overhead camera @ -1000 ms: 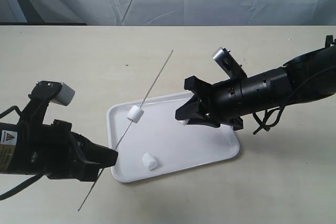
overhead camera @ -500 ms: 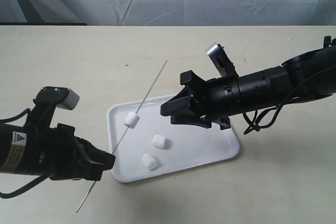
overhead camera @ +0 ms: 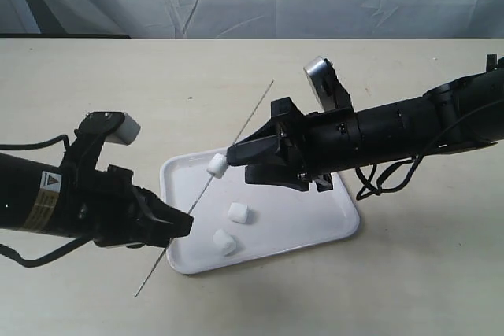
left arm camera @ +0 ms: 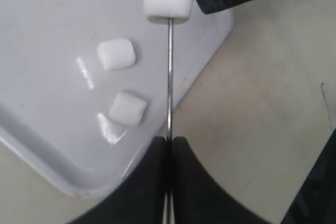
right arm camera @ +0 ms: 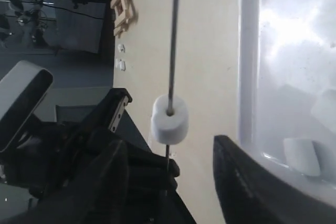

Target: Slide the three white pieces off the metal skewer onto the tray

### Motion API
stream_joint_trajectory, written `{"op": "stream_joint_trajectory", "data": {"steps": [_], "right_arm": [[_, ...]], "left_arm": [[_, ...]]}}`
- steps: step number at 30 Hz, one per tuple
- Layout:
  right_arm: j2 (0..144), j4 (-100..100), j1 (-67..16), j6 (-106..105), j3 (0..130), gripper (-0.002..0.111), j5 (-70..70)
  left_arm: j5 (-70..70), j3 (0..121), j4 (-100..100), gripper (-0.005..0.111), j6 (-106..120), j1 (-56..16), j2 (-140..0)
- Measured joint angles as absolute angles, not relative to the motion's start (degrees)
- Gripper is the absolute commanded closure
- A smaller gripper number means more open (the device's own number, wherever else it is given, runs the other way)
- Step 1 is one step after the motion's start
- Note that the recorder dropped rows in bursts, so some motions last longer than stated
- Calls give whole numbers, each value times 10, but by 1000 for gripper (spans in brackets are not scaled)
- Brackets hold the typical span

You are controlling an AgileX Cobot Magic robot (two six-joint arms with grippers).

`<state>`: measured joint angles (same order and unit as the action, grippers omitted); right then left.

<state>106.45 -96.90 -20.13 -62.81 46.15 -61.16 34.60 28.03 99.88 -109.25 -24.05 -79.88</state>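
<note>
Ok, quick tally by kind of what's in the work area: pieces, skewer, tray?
Thin grey metal skewer: 1
Glossy white rectangular plastic tray: 1
Small white marshmallow-like cylinders: 3, one on the skewer, two in the tray
Total: 5

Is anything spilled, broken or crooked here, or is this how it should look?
Nothing stands out. Two white pieces lie loose on the tray, as intended. The third piece sits on the metal skewer, which the left fingers pinch. The right fingers stand open near it. No damage shows.
</note>
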Motion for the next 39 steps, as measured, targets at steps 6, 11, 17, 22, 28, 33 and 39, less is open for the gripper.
{"op": "stream_joint_trajectory", "data": {"steps": [6, 11, 17, 22, 28, 33, 39], "right_arm": [[1065, -985, -201, -636, 462, 60, -628], [1065, -994, -201, -638, 462, 60, -635], [1065, -994, -201, -640, 462, 60, -637], [1065, -994, -201, -640, 462, 64, -637], [1065, -994, -201, -641, 462, 76, -632], [1065, -994, -201, -641, 462, 76, -630], [1065, -994, -201, -641, 462, 76, -629]], "left_arm": [[367, 306, 999, 107, -1091, -241, -799], [380, 312, 999, 107, -1091, -241, -803], [401, 312, 993, 107, -1091, -241, -825], [410, 312, 979, 107, -1079, -241, -835], [417, 312, 963, 107, -1063, -241, -835], [417, 312, 962, 107, -1060, -241, -836], [416, 312, 962, 107, -1060, -241, -836]]}}
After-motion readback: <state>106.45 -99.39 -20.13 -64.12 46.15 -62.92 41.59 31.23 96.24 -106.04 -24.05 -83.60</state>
